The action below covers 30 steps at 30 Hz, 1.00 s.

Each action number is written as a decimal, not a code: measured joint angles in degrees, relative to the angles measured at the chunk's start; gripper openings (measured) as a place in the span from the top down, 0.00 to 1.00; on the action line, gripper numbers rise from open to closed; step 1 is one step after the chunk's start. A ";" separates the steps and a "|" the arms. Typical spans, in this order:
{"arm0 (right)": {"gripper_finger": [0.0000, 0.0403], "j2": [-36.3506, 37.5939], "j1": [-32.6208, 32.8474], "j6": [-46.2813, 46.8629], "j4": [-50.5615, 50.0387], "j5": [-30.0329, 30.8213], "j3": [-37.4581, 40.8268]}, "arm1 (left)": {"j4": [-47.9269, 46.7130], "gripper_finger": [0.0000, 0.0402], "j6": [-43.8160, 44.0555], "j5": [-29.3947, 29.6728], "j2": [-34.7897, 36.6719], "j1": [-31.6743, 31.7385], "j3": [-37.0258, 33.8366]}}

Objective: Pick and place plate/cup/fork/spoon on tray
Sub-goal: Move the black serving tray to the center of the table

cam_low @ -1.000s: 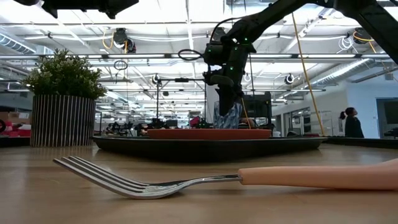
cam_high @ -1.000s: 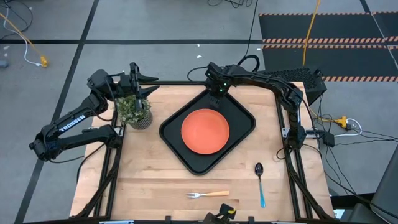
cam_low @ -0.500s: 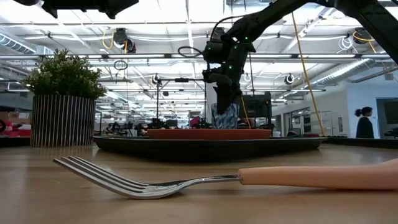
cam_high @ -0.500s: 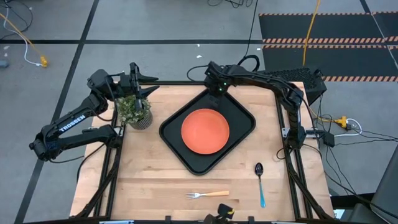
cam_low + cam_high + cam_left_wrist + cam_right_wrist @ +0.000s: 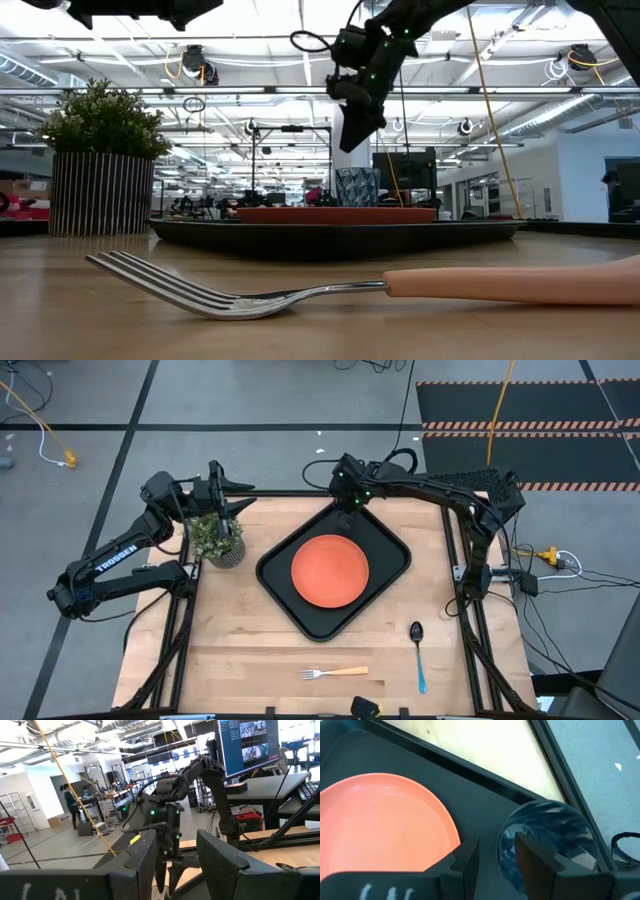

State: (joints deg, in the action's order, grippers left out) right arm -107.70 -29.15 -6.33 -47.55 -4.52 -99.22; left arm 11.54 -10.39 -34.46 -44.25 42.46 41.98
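Observation:
The black tray (image 5: 392,550) lies at the table's middle with the orange plate (image 5: 330,572) on it. The clear blue cup (image 5: 357,187) stands upright on the tray's far corner, beside the plate; it also shows in the right wrist view (image 5: 547,840). My right gripper (image 5: 350,138) hangs open and empty a little above the cup (image 5: 495,847). The fork (image 5: 333,673) and the blue-handled spoon (image 5: 418,655) lie flat on the table near its front edge. My left gripper (image 5: 218,500) waits open above the potted plant (image 5: 175,845).
A potted green plant (image 5: 218,540) stands at the table's far left, under my left gripper. Bare wood (image 5: 240,640) lies between the tray and the front edge. The fork lies close in front of the low camera (image 5: 300,292).
My right gripper has set the cup down on the tray's far corner, let go of it and gone straight up. The cup, held a little above the tray a second ago, now stands upright on the tray on its own.

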 joint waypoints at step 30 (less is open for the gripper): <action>0.71 21.23 -0.87 14.64 -7.77 10.25 31.81 | -2.78 0.64 0.52 0.00 0.00 -0.11 -0.02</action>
State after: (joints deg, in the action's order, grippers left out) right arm -86.47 -30.02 8.31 -55.31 5.72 -67.41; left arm 8.75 -9.87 -34.46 -44.25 42.35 41.95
